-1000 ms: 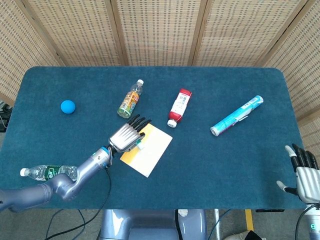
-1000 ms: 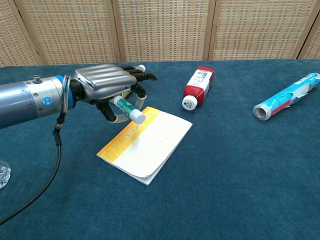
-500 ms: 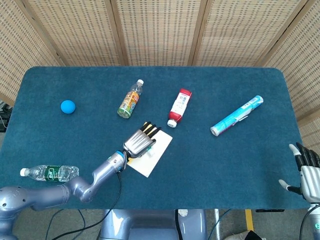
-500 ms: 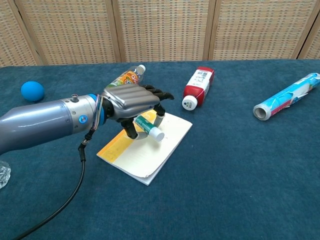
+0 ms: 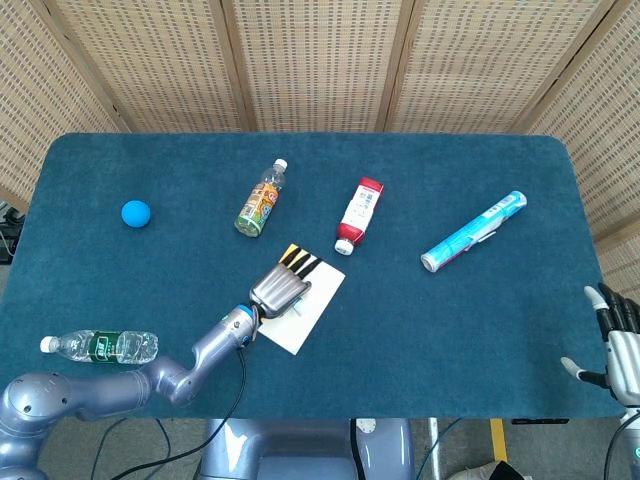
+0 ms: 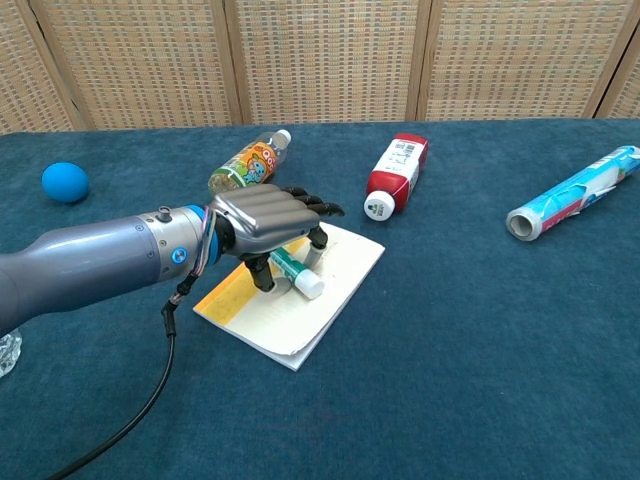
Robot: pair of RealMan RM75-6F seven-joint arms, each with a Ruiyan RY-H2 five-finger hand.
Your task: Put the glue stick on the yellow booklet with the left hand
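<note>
The yellow booklet (image 5: 316,299) (image 6: 292,322) lies flat near the table's middle front. My left hand (image 5: 281,288) (image 6: 266,223) hovers low over it, palm down, fingers curled around the green-and-white glue stick (image 6: 297,276). The stick's white cap end sits down against the booklet's page. In the head view the hand hides the stick. My right hand (image 5: 615,343) shows only at the lower right corner of the head view, off the table, fingers apart and holding nothing.
A juice bottle (image 5: 261,198) (image 6: 245,165) and a red-and-white bottle (image 5: 360,214) (image 6: 397,172) lie just behind the booklet. A blue tube (image 5: 474,231) (image 6: 575,192) lies to the right, a blue ball (image 5: 136,212) (image 6: 65,182) far left, a water bottle (image 5: 100,346) front left.
My left hand carried the glue stick from the booklet's left edge to over its middle and lowered it onto the page. The right hand barely shifted.
</note>
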